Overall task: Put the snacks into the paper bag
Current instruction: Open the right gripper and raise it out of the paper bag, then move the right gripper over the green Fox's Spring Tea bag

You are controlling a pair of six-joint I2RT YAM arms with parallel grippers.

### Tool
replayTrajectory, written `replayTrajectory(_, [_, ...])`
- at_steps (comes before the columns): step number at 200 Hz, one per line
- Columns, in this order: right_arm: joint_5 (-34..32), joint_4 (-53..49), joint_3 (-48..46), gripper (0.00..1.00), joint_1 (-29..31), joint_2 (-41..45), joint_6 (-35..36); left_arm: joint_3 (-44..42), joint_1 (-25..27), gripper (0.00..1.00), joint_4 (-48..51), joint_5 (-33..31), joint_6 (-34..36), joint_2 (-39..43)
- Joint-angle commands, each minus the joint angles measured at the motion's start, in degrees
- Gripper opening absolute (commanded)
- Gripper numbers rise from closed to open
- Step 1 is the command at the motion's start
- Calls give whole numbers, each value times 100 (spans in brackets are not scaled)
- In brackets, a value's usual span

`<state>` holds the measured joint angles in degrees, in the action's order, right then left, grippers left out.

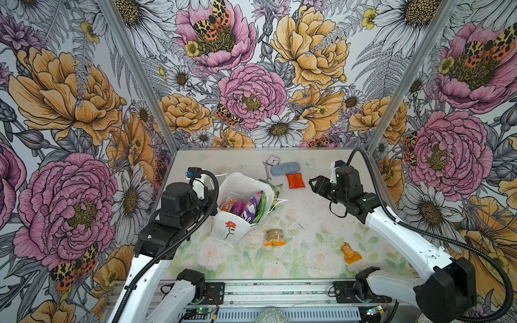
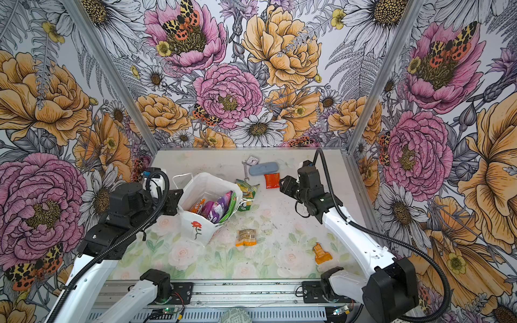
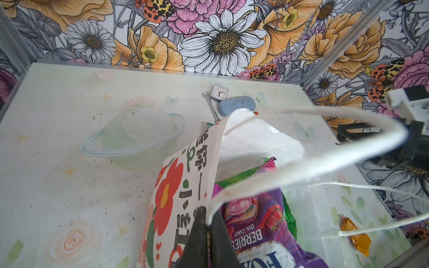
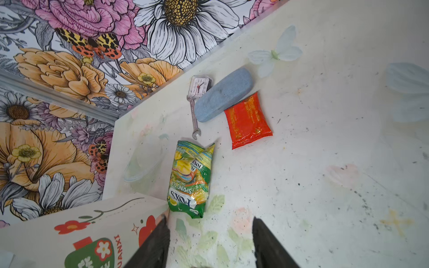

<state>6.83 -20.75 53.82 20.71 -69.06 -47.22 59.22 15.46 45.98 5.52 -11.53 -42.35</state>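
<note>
The left gripper [image 3: 207, 218], jaws pinching the rim and cord handle of the paper bag [image 1: 222, 233], holds its mouth open left of centre. The right gripper [image 4: 209, 219] hovers spread and empty near the green Fox's Spring Tea bag [image 4: 190, 178] lying beside the paper bag. It is best pinched by one end and lifted clear of the rim. Four snacks lie outside: that one, one red packet [image 4: 247, 120], one tan-orange packet [image 1: 275, 237] and one amber wrapper [image 1: 351, 253]. About four show inside.
</note>
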Motion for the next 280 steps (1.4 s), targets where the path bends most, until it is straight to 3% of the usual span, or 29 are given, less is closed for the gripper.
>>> replayTrajectory(1, [345,714,-233,59,-130,-262,-472,42,-43,8,-555,-106,70,139])
replayTrajectory(78, [1097,2111,-617,58,-161,-1562,-1149,51,-39,8,-538,-161,71,129])
replayTrajectory(160, [1452,3107,-125,57,301,-3195,-1460,51,-68,8,-539,-163,69,1])
replayTrajectory(280, [1568,3081,909,58,643,-4563,-1400,52,-290,8,-548,-86,51,-37])
